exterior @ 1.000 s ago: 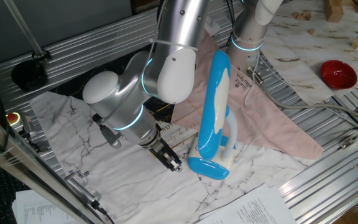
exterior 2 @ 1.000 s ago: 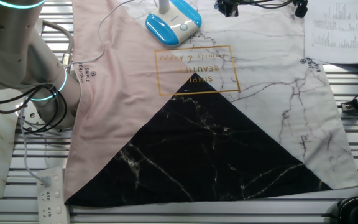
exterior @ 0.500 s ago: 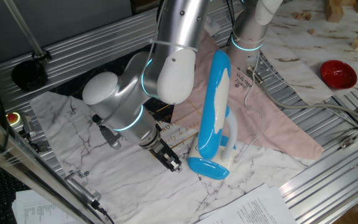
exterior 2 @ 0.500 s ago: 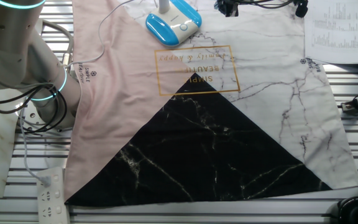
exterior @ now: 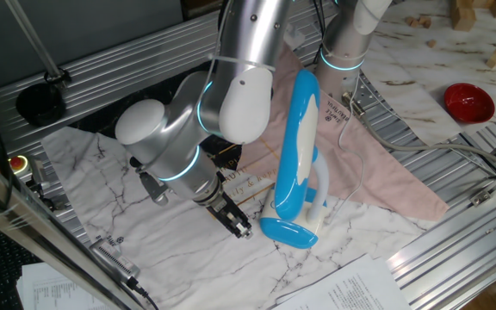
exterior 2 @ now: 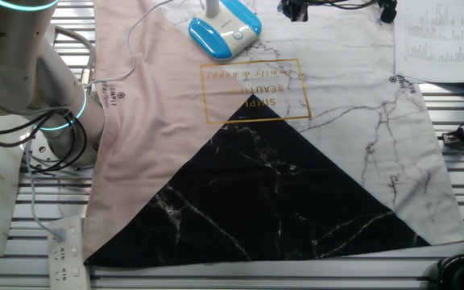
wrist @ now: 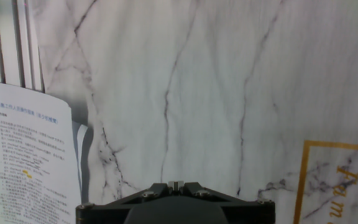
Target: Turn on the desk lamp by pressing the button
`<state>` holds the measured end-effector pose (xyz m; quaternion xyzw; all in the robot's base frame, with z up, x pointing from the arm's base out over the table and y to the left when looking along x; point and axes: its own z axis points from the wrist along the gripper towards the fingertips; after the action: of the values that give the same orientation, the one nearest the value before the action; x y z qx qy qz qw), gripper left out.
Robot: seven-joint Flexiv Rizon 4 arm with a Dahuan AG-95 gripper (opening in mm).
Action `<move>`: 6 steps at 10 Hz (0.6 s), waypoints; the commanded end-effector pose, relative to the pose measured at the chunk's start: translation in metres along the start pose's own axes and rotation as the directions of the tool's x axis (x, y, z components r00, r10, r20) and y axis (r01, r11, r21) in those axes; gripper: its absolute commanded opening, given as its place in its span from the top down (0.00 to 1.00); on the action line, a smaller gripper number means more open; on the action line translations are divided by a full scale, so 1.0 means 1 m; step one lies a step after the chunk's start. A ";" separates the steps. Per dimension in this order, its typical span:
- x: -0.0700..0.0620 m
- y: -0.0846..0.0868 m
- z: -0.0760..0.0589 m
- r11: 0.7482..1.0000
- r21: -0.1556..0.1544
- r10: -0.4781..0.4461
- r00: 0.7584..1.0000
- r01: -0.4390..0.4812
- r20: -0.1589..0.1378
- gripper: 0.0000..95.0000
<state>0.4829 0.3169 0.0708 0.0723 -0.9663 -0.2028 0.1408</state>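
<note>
Standing just right of the gripper (exterior: 241, 229) on the marble-print cloth (exterior: 145, 232), the desk lamp (exterior: 295, 164) points its long head upward; the gripper is closed.

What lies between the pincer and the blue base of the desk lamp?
In one fixed view, only a bare strip of the white marble-print cloth separates the pincer from the desk lamp base; nothing stands on it.

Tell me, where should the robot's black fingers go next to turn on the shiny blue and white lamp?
Probably sideways toward the shiny blue and white lamp's oval base, then down on its round button. The gripper hangs beside the base, over bare marble cloth.
</note>
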 end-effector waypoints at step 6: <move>0.001 -0.001 0.000 0.970 0.064 0.229 0.971 -0.233 0.068 1.00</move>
<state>0.4826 0.3166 0.0697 -0.0245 -0.9794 -0.1541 0.1284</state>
